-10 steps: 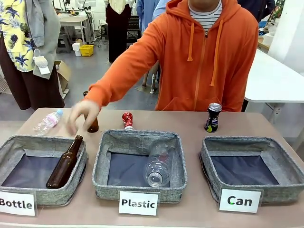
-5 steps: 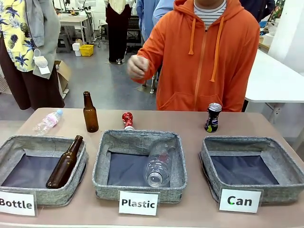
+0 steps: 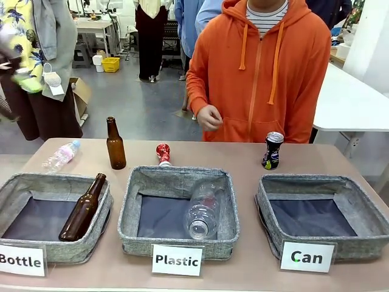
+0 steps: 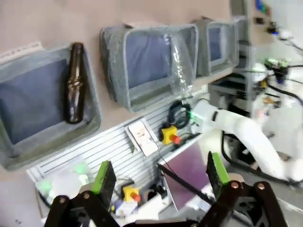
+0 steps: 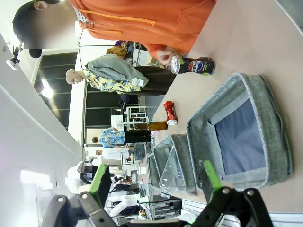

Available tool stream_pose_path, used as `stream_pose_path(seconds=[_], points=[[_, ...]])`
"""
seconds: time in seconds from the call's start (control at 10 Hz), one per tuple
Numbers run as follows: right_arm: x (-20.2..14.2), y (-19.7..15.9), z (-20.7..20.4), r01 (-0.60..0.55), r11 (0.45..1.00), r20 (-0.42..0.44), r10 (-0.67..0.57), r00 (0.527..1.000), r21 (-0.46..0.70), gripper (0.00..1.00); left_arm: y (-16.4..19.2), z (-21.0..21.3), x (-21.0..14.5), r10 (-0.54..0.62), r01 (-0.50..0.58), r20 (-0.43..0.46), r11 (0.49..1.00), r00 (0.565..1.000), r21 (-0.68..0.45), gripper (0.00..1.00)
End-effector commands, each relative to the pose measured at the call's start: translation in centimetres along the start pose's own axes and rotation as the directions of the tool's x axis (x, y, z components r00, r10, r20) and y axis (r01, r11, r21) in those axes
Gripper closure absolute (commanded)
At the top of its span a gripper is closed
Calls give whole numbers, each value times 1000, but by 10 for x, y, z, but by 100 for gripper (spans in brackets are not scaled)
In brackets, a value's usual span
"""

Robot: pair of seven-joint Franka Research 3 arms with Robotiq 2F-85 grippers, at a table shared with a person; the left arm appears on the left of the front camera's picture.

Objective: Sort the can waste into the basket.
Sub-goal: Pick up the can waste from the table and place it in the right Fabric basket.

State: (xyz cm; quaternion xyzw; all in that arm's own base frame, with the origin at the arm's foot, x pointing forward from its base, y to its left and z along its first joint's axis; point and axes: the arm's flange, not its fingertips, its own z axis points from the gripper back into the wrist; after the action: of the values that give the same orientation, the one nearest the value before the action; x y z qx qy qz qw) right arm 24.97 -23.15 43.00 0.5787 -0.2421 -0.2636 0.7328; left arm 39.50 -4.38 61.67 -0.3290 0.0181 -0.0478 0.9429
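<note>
Front view has the brown counter (image 3: 243,159) carrying the grey woven-fabric rectangular "Can" basket (image 3: 316,180) at right, the black silver-topped drink can (image 3: 272,151) upright just behind it, and the crushed red can (image 3: 163,154) behind the grey "Plastic" basket (image 3: 179,174). Left arm's fingers (image 4: 103,176) and right arm's fingers (image 5: 100,178) stand released, empty.

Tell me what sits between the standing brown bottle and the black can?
In the front view, the crushed red can sits between the standing brown bottle and the black can, just beyond the Plastic basket.
</note>
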Motion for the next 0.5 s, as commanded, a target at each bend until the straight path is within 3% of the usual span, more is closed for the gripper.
stream_pose_path(seconds=[0.0,0.1,0.2,0.4], points=[[2,3,-1,-8,1000,13,8,1000,28,0,-60,-39,44,34,-24,-39,973,999,231,0],[2,3,-1,-8,1000,13,8,1000,28,0,-96,-72,59,18,4,-66,946,998,323,0],[2,3,-1,-8,1000,13,8,1000,28,0,-131,-108,75,65,-62,8,913,998,403,0],[2,3,-1,-8,1000,13,8,1000,28,0,-172,-166,107,94,-116,71,870,993,479,0]])
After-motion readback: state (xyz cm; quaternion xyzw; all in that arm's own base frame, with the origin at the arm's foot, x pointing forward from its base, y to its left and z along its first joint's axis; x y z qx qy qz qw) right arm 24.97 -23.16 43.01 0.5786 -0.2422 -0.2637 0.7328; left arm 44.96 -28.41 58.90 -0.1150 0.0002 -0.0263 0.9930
